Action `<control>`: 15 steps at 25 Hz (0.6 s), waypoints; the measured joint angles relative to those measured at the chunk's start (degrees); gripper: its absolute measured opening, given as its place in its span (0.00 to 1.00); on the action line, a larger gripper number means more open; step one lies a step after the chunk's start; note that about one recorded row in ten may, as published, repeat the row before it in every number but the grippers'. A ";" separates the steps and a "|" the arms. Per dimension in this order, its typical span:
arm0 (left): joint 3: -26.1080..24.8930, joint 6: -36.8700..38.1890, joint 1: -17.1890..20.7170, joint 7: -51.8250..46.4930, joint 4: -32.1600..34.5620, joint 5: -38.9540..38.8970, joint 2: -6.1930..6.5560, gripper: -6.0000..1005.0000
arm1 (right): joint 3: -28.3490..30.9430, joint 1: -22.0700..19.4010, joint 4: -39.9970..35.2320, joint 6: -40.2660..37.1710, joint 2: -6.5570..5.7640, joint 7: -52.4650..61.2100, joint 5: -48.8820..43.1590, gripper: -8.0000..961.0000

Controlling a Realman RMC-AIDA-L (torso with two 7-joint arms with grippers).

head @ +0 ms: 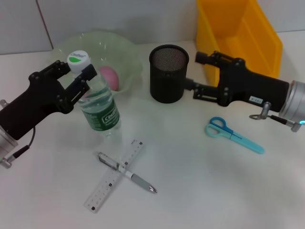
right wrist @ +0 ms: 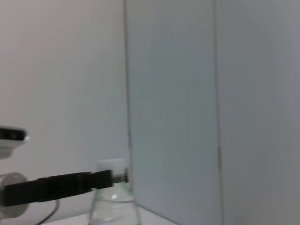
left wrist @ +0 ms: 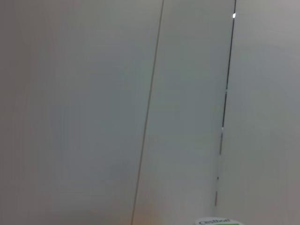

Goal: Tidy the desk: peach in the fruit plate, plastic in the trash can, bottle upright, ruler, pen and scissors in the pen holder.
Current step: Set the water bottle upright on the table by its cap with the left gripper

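A clear water bottle (head: 101, 112) with a white and green cap is held nearly upright just over the table. My left gripper (head: 80, 72) is shut on its neck just under the cap. The cap's edge shows in the left wrist view (left wrist: 218, 221), and the bottle shows in the right wrist view (right wrist: 114, 201). A pink peach (head: 109, 76) lies in the pale green fruit plate (head: 126, 47). My right gripper (head: 194, 71) is open and empty, just right of the black mesh pen holder (head: 168, 74). Blue scissors (head: 232, 134) lie below it. A pen (head: 127, 172) lies across a clear ruler (head: 113, 175). Plastic is in view.
A yellow bin (head: 238, 33) stands at the back right, behind my right arm. A pale wall runs along the back of the white table (head: 200, 191).
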 joint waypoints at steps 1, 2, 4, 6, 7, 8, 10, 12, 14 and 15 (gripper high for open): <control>-0.18 -0.23 0.04 0.48 0.00 -0.04 0.00 0.43 | 0.62 -0.14 0.00 0.34 0.00 -0.02 0.00 0.85; -0.22 -0.38 0.04 0.74 0.00 -0.05 0.00 0.43 | 1.66 -0.31 0.00 1.11 -0.01 -0.07 0.04 0.85; -0.33 -1.25 0.05 1.89 -0.17 -0.07 0.00 0.43 | 2.12 -0.33 0.00 1.40 -0.01 -0.10 0.07 0.85; -0.34 -2.13 0.06 3.17 -0.44 -0.08 -0.03 0.43 | 3.12 -0.35 0.11 1.65 -0.01 -0.11 0.16 0.85; -0.35 -2.41 0.06 3.55 -0.55 -0.08 -0.05 0.43 | 3.55 -0.35 0.21 1.67 -0.01 -0.12 0.20 0.85; -0.35 -2.83 0.06 4.20 -0.66 -0.10 -0.11 0.43 | 4.06 -0.36 0.29 1.70 -0.01 -0.13 0.21 0.85; -0.35 -3.19 0.06 4.49 -0.71 -0.16 -0.16 0.43 | 4.93 -0.36 0.43 1.83 -0.01 -0.14 0.22 0.85; -0.33 -4.77 0.00 5.27 -1.32 -0.79 -0.31 0.43 | 5.22 -0.23 0.50 2.07 -0.01 -0.13 0.24 0.85; -0.32 -5.10 -0.16 5.68 -2.03 -1.12 -0.36 0.43 | 4.74 0.03 0.60 2.51 -0.01 0.48 -0.33 0.85; -0.32 -5.10 -0.16 5.68 -2.03 -1.12 -0.36 0.43 | 4.74 0.03 0.60 2.51 -0.01 0.48 -0.33 0.85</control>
